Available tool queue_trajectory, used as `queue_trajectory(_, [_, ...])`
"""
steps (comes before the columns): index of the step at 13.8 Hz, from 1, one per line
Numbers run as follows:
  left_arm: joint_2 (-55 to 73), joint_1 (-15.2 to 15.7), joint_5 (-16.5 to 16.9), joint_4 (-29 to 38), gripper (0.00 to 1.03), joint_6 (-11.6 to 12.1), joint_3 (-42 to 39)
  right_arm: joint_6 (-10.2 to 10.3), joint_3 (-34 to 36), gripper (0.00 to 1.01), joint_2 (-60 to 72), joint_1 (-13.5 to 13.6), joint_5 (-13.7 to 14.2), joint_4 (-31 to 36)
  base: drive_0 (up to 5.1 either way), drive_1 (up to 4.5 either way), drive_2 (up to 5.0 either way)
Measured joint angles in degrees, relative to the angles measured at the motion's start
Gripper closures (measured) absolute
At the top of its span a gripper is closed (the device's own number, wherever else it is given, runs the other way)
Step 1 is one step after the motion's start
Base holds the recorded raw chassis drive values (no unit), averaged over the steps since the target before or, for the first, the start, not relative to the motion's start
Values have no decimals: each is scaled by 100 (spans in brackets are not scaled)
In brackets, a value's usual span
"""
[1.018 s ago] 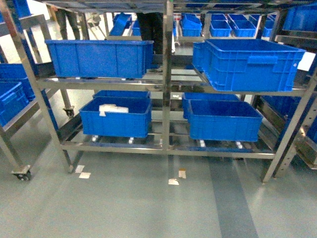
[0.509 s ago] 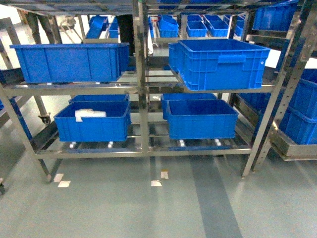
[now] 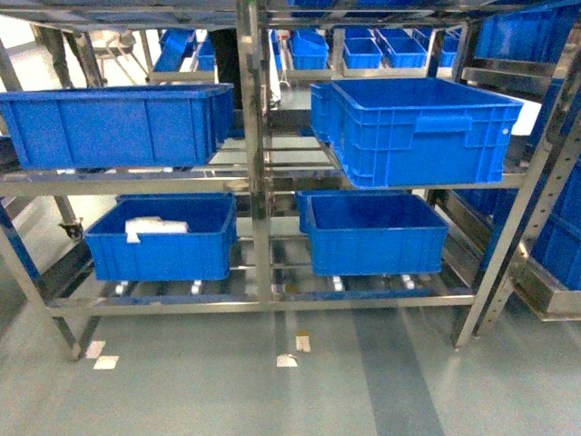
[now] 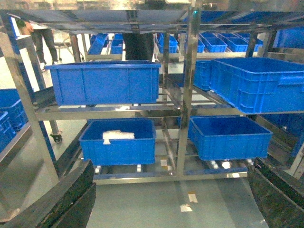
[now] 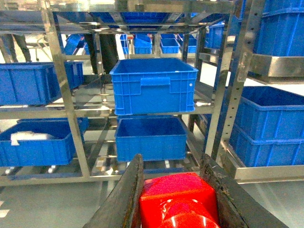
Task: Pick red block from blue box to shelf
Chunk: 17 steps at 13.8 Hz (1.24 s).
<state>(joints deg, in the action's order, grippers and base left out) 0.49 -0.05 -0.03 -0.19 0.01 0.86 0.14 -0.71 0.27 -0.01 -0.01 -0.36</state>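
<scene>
Red block (image 5: pixel 176 198): it is sitting between the two dark fingers (image 5: pixel 124 199) of the right tool (image 5: pixel 173 197), at 6 o'clock in the right wrist view. The fingers are pressing on its two sides.
Right tool: it is holding the red block tight.
Left tool (image 4: pixel 171 204): its two dark fingers (image 4: pixel 61 202) are standing wide apart, at 7 and 5 o'clock in its own view, and nothing is sitting between them.
Shelf (image 3: pixel 252 163): the big silver rack is standing in front of the robot, filling the head view from 9 to 3 o'clock. Bright blue crates (image 3: pixel 419 127) are resting on its tiers.
Blue boxes: they are showing in every view.
How the block feels, I think: it is looking small, hard, light and shiny, so it may be slippery. It will not squash.
Where to hold: the flat sides are looking best, not the round stud.
What is left, I think: the block is needing a bare bit of rail between the crates.
</scene>
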Motion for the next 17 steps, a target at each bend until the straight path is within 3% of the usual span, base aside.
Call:
queue_trajectory(7, [0,0,7,-28,5,2,0,0,0,72,0,0,-2,-4,177,271,-475])
queue_trajectory(17, [0,4,0,-13,5,0,0,0,0,72,0,0,-2,-2,19,440,-403])
